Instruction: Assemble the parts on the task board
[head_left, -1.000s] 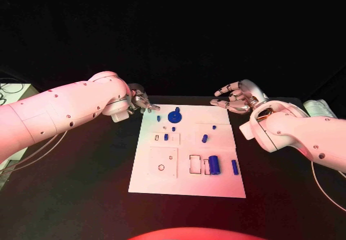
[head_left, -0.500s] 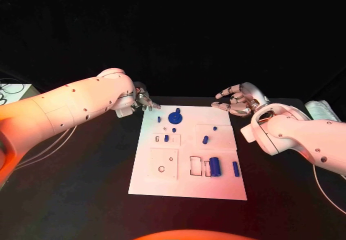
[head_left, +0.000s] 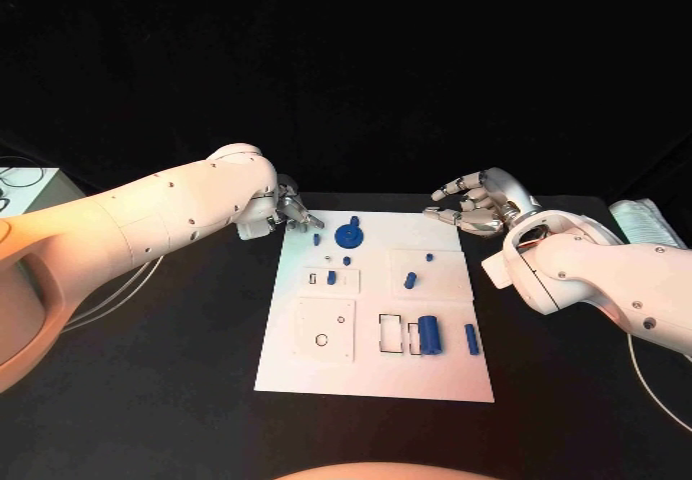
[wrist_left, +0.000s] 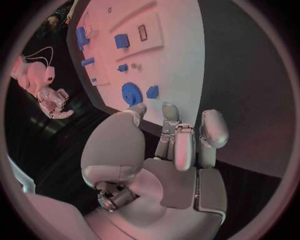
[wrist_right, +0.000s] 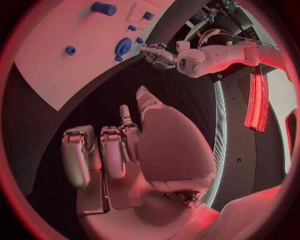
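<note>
Task board (head_left: 378, 340), white, is laid flat at table centre; sm. blue parts are seen on it, incl. round disc (head_left: 348, 235) near far edge & cylinder (head_left: 428, 332) near front. L. hand (head_left: 294, 211) is held over board's far-left corner, fingers apart, nothing gripped. R. hand (head_left: 476, 202) is held beyond far-right corner, fingers loosely curled, apart, nothing gripped.

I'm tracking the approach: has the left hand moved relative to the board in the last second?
Yes. The left hand has crept toward the board's far left corner, its fingertips now over that edge, near the blue disc.
</note>
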